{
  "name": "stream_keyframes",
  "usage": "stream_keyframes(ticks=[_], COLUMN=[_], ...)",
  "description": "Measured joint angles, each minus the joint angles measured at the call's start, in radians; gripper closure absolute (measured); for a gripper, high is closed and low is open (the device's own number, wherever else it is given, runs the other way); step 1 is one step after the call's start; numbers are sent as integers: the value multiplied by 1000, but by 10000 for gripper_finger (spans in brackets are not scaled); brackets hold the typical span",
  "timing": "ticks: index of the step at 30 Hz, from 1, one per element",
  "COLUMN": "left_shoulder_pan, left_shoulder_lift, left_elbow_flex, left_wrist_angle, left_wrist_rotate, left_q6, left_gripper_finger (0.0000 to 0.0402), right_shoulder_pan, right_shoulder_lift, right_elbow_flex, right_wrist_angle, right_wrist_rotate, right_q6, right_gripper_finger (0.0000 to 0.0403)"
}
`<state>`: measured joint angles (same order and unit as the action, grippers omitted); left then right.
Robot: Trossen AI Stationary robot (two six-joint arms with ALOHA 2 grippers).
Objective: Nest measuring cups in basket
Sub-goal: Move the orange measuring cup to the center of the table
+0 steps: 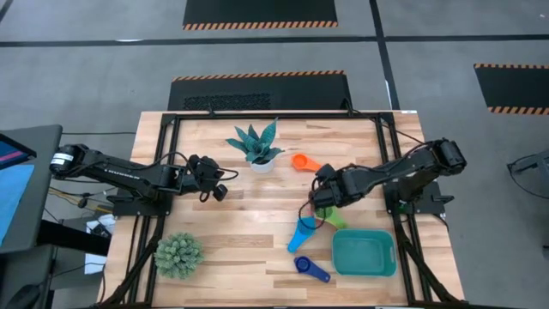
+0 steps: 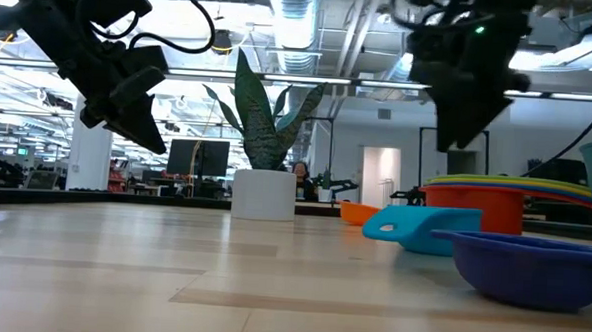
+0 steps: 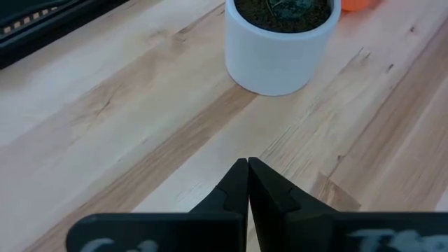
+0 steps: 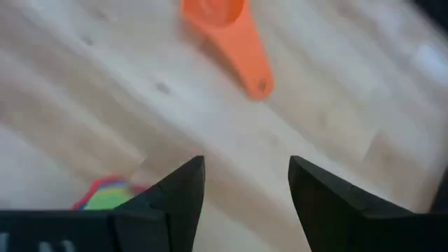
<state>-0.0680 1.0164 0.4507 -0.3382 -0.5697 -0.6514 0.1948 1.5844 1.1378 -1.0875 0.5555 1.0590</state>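
High view: your right hand (image 1: 323, 199) hovers above the stacked plastic measuring cups (image 1: 330, 215), at 10 o'clock from the empty teal plastic basket (image 1: 364, 254); the small orange scoop cup (image 1: 303, 161) lies at 11 o'clock.
Low view: the stack's lowest, red cup is visible.
Left wrist: your left hand (image 3: 247, 183) waits, pinched closed.
Right wrist: fingers spread, empty; I judge fetching the orange cup comes next.

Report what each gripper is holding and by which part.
Nothing is held. The left gripper is shut on nothing beside the white pot. The right gripper is open above bare table, short of the orange cup.
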Motion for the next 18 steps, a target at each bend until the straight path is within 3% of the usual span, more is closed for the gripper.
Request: stream_keyframes(ticks=[7, 14, 18], left_shoulder_pan=[0, 0, 0], left_shoulder_lift=[0, 0, 0], left_elbow_flex=[0, 0, 0], left_wrist_angle=[0, 0, 0], left_wrist_rotate=[8, 8, 9], left_q6=[-7, -27, -50], left_gripper_finger=[401, 401, 402], right_shoulder_pan=[-127, -131, -153], right_shoulder_lift=[8, 5, 8], right_elbow_flex=[0, 0, 0], right_wrist_angle=[206, 356, 431], right_wrist_rotate=[-69, -212, -163], right_q6=[-421, -944, -1016], right_gripper_finger=[173, 173, 173])
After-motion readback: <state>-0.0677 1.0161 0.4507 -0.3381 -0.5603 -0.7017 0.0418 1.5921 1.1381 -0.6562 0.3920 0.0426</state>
